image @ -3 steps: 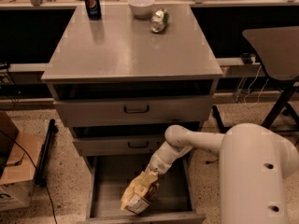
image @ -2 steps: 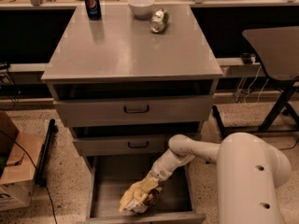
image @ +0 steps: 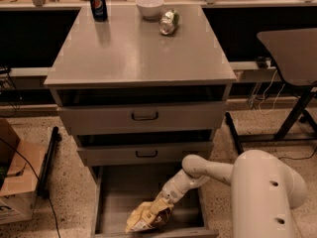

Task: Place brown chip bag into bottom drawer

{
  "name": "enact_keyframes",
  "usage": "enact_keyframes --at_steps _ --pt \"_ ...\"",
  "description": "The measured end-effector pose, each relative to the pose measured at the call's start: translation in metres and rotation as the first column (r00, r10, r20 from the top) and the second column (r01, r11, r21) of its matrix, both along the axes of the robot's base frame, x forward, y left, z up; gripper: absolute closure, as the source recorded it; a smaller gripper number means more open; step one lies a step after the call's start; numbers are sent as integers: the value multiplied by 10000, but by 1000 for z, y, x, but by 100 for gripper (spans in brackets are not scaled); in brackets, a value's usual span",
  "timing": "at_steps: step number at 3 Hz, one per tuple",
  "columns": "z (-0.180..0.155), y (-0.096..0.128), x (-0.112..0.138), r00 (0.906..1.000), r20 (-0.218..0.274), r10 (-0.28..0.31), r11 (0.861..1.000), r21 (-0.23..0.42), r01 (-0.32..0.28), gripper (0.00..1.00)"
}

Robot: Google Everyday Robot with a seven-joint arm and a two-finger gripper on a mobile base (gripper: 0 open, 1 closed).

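Observation:
The brown chip bag (image: 147,216) lies crumpled on the floor of the open bottom drawer (image: 115,192), near its front edge, showing pale yellow and brown. My gripper (image: 162,206) is down inside the drawer at the bag's right end, touching or holding it. My white arm (image: 203,170) reaches in from the right, over the drawer's side wall.
Two upper grey drawers (image: 143,117) with black handles are slightly open above. On the cabinet top stand a blue soda can (image: 98,4), a white bowl (image: 149,6) and a toppled can (image: 168,23). A cardboard box (image: 15,182) sits left; a table leg (image: 292,118) stands right.
My gripper has lowered the chip bag deeper into the bottom drawer and toward its front. The bag now rests on the drawer floor.

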State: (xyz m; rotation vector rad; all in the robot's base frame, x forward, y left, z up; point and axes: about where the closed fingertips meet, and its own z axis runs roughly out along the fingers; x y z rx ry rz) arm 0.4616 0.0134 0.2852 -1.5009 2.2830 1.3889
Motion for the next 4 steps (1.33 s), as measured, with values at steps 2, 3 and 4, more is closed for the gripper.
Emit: enact_keyframes --at_steps 2,3,4 --pt "0 0 0 10000 -1 1 10000 0 -1 14" --pt "0 0 0 10000 -1 1 10000 1 -1 0" --pt "0 0 0 10000 -1 1 10000 1 -1 0"
